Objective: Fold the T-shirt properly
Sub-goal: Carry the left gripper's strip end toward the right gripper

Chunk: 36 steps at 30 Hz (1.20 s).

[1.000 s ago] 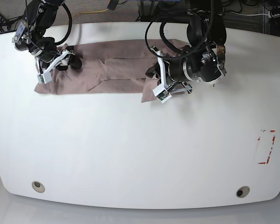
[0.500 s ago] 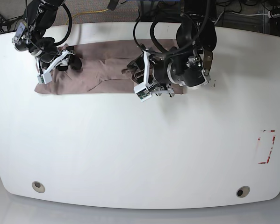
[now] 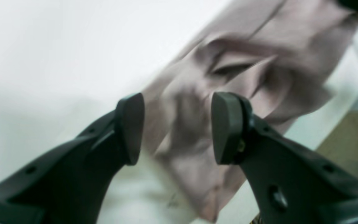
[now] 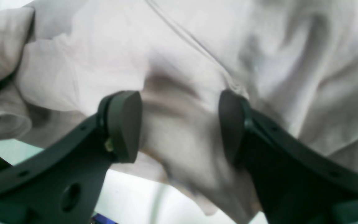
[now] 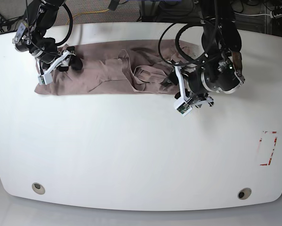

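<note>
The mauve-brown T-shirt (image 5: 98, 66) lies in a long band along the far side of the white table (image 5: 131, 150), with a rumpled fold near its middle. My left gripper (image 5: 170, 80) is at the band's right part. In the left wrist view the left gripper (image 3: 177, 127) is open, hovering over the blurred T-shirt (image 3: 259, 46) with nothing between its fingers. My right gripper (image 5: 71, 63) sits on the shirt's left end. Seen from the right wrist, the right gripper (image 4: 179, 124) has its jaws wide apart just over the wrinkled T-shirt (image 4: 104, 46).
A red-outlined rectangle (image 5: 268, 148) is marked on the table at the right. Two round holes (image 5: 37, 188) (image 5: 244, 193) sit near the front edge. Cables and dark gear lie beyond the far edge, close behind the shirt.
My left gripper carried the shirt's right part leftward, opened and let it drop, then drew back to the right. The dropped cloth lies rumpled mid-band. The right arm has stayed put.
</note>
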{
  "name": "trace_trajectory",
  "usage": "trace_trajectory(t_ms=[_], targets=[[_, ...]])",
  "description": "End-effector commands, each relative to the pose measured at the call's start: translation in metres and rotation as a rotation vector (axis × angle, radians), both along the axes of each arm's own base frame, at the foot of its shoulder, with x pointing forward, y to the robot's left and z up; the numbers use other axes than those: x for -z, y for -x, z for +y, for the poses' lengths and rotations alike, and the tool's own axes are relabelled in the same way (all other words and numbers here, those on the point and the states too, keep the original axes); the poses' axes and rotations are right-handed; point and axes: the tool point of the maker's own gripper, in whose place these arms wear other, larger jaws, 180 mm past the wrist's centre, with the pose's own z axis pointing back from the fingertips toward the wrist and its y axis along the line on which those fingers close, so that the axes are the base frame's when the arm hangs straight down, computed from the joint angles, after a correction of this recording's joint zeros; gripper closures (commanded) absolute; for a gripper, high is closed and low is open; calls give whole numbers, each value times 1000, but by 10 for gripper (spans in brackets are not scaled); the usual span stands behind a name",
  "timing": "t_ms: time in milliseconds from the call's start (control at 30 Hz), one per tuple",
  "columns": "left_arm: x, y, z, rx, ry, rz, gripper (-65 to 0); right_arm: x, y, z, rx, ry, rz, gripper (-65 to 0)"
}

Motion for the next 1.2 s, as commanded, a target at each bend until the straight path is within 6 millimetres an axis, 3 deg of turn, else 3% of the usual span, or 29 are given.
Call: trace_trajectory(t_ms=[0, 233, 400, 567, 833, 1067, 1167], targets=[[-11, -8, 6, -22, 28, -41, -324, -7, -3, -6, 1, 14, -24, -371], [6, -8, 19, -50, 16, 15, -365, -8, -6, -4, -4, 13, -30, -371], [33, 1, 6, -11, 26, 118, -367, -9, -7, -4, -6, 13, -32, -371], [36, 9, -8, 43, 23, 129, -360, -8, -6, -4, -5, 12, -30, -371], [37, 16, -24, 107, 14, 134, -42, -8, -6, -4, -3, 10, -29, -371], [14, 22, -38, 196, -18, 40, -61, -8, -6, -4, -1, 11, -29, -371], [9, 34, -59, 301, -34, 13, -63, -8, -6, -4, -1, 9, -29, -371]])
